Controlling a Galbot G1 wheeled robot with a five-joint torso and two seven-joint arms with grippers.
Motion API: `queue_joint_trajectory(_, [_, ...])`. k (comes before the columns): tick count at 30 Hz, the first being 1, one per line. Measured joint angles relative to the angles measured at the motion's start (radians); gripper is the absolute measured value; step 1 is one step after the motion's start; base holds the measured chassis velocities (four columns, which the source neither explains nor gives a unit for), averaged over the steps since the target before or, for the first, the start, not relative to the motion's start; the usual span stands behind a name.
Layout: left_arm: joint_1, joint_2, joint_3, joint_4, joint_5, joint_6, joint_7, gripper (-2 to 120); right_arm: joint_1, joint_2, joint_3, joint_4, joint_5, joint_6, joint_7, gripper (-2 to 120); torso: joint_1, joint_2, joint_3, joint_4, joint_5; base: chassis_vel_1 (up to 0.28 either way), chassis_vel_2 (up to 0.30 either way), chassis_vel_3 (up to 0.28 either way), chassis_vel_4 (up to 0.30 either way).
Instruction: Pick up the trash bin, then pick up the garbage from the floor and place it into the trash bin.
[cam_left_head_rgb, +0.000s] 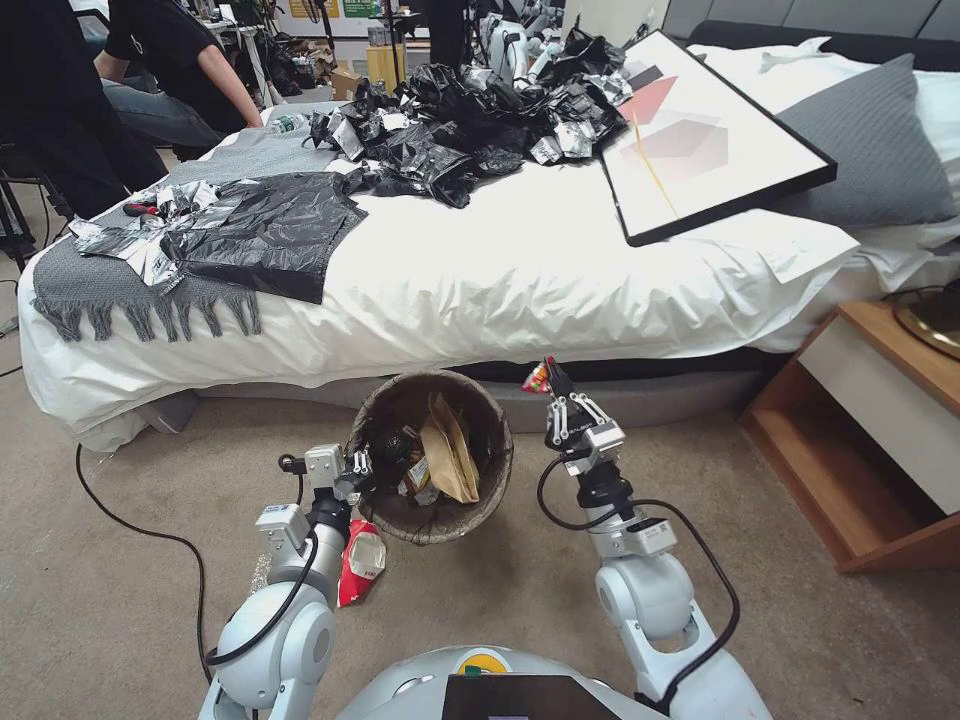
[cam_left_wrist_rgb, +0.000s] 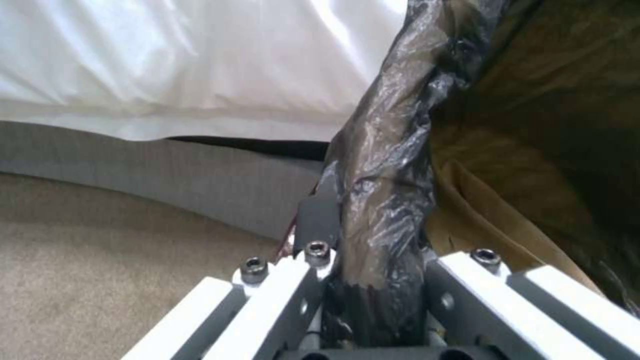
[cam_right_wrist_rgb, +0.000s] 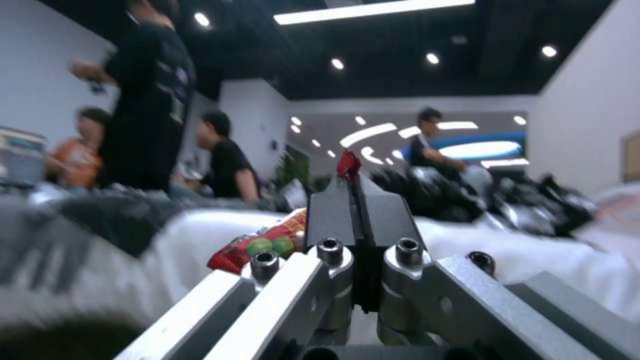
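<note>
Both grippers are busy: the left gripper (cam_left_head_rgb: 356, 472) clamps the trash bin's (cam_left_head_rgb: 432, 525) bag-lined rim above the carpet, while the right gripper (cam_left_head_rgb: 548, 377), beside the bin, pinches a red snack wrapper (cam_right_wrist_rgb: 267, 242).

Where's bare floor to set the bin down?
Open carpet lies left of the left arm, and more between the right arm and the nightstand. It's crowded by the trash bin, where a red wrapper lies beside the left claw.
</note>
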Motion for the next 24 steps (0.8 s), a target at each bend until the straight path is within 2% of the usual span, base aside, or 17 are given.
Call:
queue_joint_trajectory(2, [0.0,0.0,0.007,0.003,0.002,0.004,-0.001,2,-0.008,-0.011,-0.02,0.057,0.024,0.002,-0.061,0,0.0,0.0,0.0,0.0,0.0,0.0,0.0,0.0,0.0])
queue_joint_trajectory(6, [0.0,0.0,0.014,0.005,0.004,0.012,-0.002,2,-0.015,-0.023,-0.033,0.078,0.043,0.002,-0.119,0,0.0,0.0,0.0,-0.0001,-0.0001,0.0,0.0,0.0,0.0])
queue_joint_trajectory(9, [0.0,0.001,0.02,0.005,0.004,0.021,-0.003,2,-0.019,-0.045,-0.054,0.072,0.058,0.001,-0.203,0,0.0,0.0,0.0,-0.0001,0.0,0.0,0.0,0.0,0.0])
queue_joint_trajectory(22, [0.002,0.003,0.023,-0.002,0.005,0.028,-0.001,2,-0.006,-0.059,-0.154,-0.036,0.06,-0.035,-0.228,0,0.0,0.0,0.0,0.0,0.0,0.0,0.0,0.0,0.0])
queue_joint_trajectory(24, [0.002,0.003,0.024,-0.003,0.005,0.028,-0.001,2,-0.007,-0.059,-0.173,-0.082,0.056,-0.033,-0.224,0,0.0,0.0,0.0,0.0,0.0,0.0,0.0,0.0,0.0])
